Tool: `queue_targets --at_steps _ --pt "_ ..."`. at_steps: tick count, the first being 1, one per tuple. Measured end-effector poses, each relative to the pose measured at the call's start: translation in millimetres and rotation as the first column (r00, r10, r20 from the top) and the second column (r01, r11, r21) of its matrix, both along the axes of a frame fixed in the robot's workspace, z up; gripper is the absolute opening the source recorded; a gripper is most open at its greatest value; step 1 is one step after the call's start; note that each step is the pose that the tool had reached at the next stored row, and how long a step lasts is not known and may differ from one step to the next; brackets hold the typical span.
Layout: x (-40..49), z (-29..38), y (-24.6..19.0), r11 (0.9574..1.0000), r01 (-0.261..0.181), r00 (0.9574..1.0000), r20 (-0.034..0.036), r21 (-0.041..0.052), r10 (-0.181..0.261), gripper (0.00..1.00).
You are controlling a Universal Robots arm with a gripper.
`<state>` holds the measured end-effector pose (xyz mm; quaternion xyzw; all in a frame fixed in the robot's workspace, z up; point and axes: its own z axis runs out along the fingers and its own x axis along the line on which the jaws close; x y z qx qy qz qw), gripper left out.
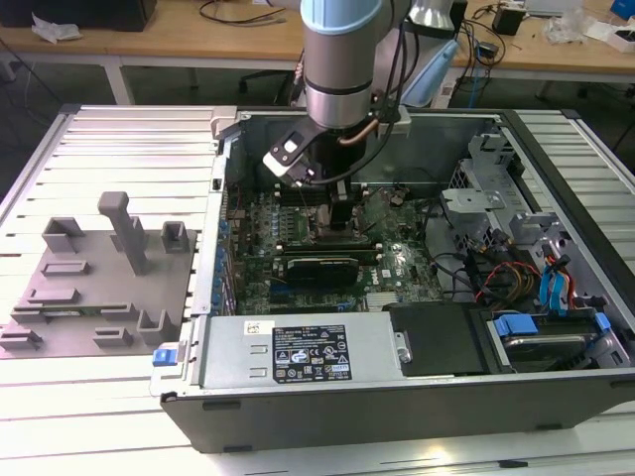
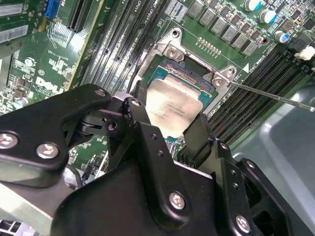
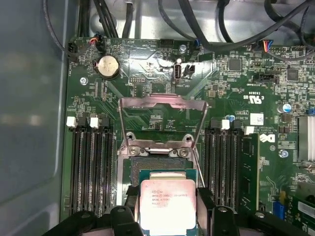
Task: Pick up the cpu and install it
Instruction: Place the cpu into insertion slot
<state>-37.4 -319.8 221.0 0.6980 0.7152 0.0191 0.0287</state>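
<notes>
The cpu (image 3: 167, 204) sits between the two fingers (image 2: 147, 142) of the gripper (image 2: 167, 115), directly over the socket (image 3: 147, 164) on the motherboard (image 3: 147, 64). In both wrist views the black fingers press against two opposite edges of the chip and pinch it, with the silver top facing up and level.

In the exterior view the arm reaches down into the open computer case (image 1: 397, 397), with the gripper (image 1: 342, 213) low over the middle of the board. The grey fixture plate (image 1: 89, 288) lies outside the case, toward the exterior view's left, well apart from the gripper.

Status of the task, as judged from these views:

- Pick-up: done. The chip is in the gripper's grasp and has been brought to the socket.
- Alignment: close. In the first wrist view a strip of dark socket shows beyond one edge of the chip. I cannot tell whether that is an offset or only height above the socket.
- Seating: not confirmed. I cannot tell whether the chip rests on the socket or hangs just above it.
- Retention: not done. The hinged metal frame (image 3: 162, 100) stands open, and the thin lever (image 2: 270, 93) lies swung out to the side, unlatched.
</notes>
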Motion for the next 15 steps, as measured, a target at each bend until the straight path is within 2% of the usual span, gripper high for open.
queue_targets --at_steps 7,11,15 --pt "0.0 -10.1 1.2 1.0000 0.004 1.0000 0.0000 0.0001 -0.004 0.55" --pt "0.0 -12.4 3.6 1.0000 0.004 1.0000 0.0001 0.0007 -0.004 0.55" --pt "0.0 -17.3 4.1 1.0000 0.006 1.0000 0.0000 0.0007 -0.006 0.55"
